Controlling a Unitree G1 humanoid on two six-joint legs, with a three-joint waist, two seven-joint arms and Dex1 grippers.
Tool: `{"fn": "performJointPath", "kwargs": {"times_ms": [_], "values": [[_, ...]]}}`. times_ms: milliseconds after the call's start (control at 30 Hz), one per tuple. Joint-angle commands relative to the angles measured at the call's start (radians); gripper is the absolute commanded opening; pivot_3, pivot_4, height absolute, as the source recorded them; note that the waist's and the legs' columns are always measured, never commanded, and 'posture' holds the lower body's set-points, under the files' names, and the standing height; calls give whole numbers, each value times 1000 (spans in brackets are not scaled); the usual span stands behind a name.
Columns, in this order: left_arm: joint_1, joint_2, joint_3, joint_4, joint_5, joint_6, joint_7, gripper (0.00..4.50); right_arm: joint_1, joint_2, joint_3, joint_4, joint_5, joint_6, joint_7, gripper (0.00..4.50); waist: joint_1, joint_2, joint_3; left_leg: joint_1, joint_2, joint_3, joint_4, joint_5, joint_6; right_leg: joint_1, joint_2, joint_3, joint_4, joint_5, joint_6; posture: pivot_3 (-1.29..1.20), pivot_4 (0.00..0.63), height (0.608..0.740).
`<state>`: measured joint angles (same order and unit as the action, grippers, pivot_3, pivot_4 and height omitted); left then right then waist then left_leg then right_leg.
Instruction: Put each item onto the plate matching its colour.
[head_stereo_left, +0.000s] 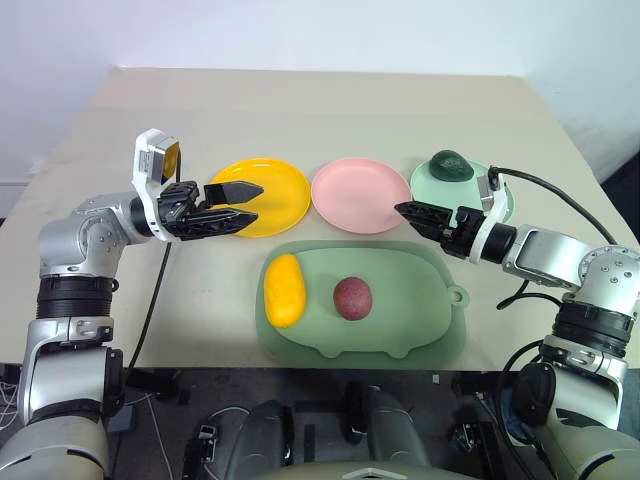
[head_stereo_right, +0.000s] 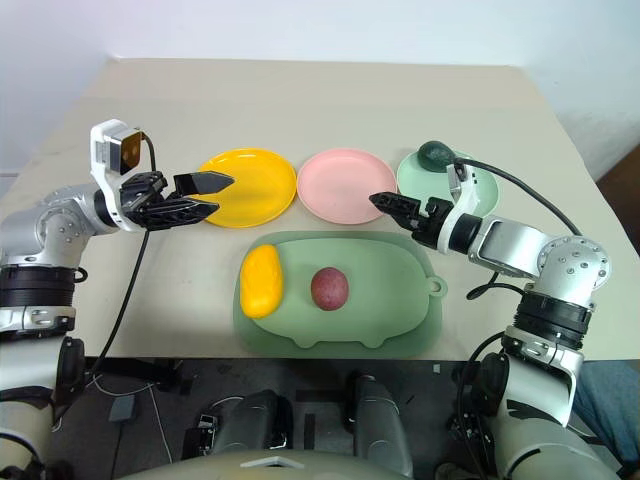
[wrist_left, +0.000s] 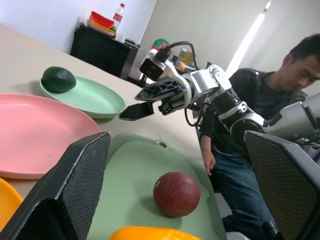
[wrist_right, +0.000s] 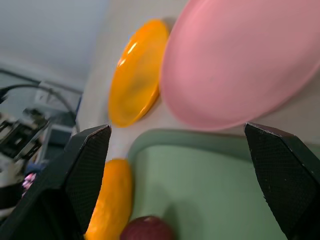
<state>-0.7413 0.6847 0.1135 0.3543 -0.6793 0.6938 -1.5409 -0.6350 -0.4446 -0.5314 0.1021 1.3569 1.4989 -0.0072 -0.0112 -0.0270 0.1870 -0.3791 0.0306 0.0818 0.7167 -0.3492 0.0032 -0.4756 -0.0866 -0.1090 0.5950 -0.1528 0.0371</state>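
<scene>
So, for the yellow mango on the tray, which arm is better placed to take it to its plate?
Probably the left. The mango lies at the tray's left end, and the yellow plate is the leftmost. The open left pincer is empty over that plate. The right pincer is by the pink plate.

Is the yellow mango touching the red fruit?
Apart. The left eye view shows bare tray between the mango and the red fruit.

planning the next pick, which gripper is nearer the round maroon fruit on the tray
Right. The right gripper hovers just beyond the round maroon fruit, toward the robot's right; the left gripper is farther off, over the yellow plastic plate.
</scene>
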Motion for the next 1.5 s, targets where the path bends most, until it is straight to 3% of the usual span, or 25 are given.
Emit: {"fn": "performJointPath", "kwargs": {"times_ms": [33, 300, 433, 600, 933, 1500], "values": [[-23, 13, 21, -3, -11, 0, -5, 4500, 23, -31, 34, -91, 95, 47, 0, 4471, 1, 0, 0, 0, 0, 0, 0, 0, 0, 0, 0, 0, 0, 0, 0, 0, 150, 740], [-17, 10, 20, -6, -11, -4, -5, 4500, 59, -117, 163, -167, 264, 29, -56, 4471, 1, 0, 0, 1, 0, 0, 0, 0, 0, 1, 0, 0, 0, 0, 0, 0, 150, 740], [-17, 6, 20, -8, -11, -9, -1, 4500, 63, -193, 248, -290, 180, 6, -14, 4471, 1, 0, 0, 1, 0, 0, 0, 0, 0, 1, 0, 0, 0, 0, 0, 0, 150, 740], [-22, 4, 20, -1, -14, -3, -2, 4500, 78, -224, 294, -308, 187, -27, 17, 4471, 1, 0, 0, 1, 0, 0, 0, 0, 1, 1, 0, 0, 0, 0, 0, 0, 150, 740], [-13, 6, 21, -15, -17, 1, 0, 4500, 133, -229, 371, -411, 176, -88, 83, 4471, 2, 0, 0, 1, 0, 0, 0, 0, 1, 1, 0, 0, 0, 0, 0, 0, 150, 740], [-11, 8, 19, -25, -21, 10, -1, 4500, 167, -248, 490, -512, -88, -189, 283, 4471, 4, -1, 0, 1, -1, 0, 0, -1, 1, 2, 0, 0, -1, 0, 0, 0, 150, 740]]}}
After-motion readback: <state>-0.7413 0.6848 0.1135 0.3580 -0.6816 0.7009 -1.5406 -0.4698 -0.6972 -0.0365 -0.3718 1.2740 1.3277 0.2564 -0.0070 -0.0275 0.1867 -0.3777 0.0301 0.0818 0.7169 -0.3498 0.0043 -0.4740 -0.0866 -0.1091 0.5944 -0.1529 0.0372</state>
